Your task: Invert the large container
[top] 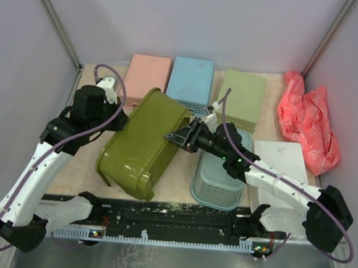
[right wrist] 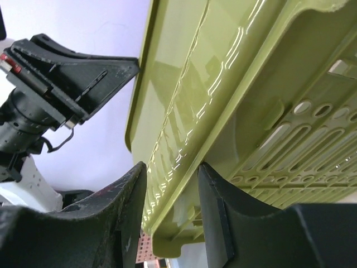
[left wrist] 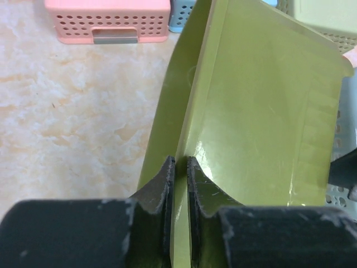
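Observation:
The large container (top: 142, 145) is the olive-green basket, tipped up on its side between the two arms at the table's middle. Its rim faces the near left and its slotted base faces the right. My left gripper (top: 122, 121) is shut on a thin edge of it, and the left wrist view shows the jaws (left wrist: 180, 167) pinching the green wall (left wrist: 262, 106). My right gripper (top: 177, 136) grips the opposite edge. In the right wrist view its jaws (right wrist: 172, 176) straddle the rim of the basket (right wrist: 234, 84), with the left gripper (right wrist: 67, 72) behind.
A teal perforated basket (top: 220, 177) lies under my right arm. Pink (top: 148, 73), blue (top: 191, 79) and pale green (top: 241, 97) trays line the back. A red crumpled bag (top: 307, 122) and a white tray (top: 282, 159) are at the right. The pink tray also shows in the left wrist view (left wrist: 106, 19).

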Controlling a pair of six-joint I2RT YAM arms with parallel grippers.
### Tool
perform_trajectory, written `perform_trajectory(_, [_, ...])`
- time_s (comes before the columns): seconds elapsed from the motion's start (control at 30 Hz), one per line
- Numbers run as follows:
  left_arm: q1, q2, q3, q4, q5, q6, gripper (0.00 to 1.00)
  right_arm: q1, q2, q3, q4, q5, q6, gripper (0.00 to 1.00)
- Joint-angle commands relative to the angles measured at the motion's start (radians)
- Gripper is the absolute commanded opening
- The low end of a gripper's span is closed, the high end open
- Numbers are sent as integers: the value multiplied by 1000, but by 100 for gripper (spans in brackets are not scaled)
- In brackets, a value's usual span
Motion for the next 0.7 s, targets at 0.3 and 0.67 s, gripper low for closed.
perform_trajectory(0.3, [-4,34,-90,-58,-65,2,16,26,88,197,277,-130,-51,41])
perform_trajectory(0.67, [-4,52,-124,-75,-141,-23,21,38,148,295,257,-125,-81,41])
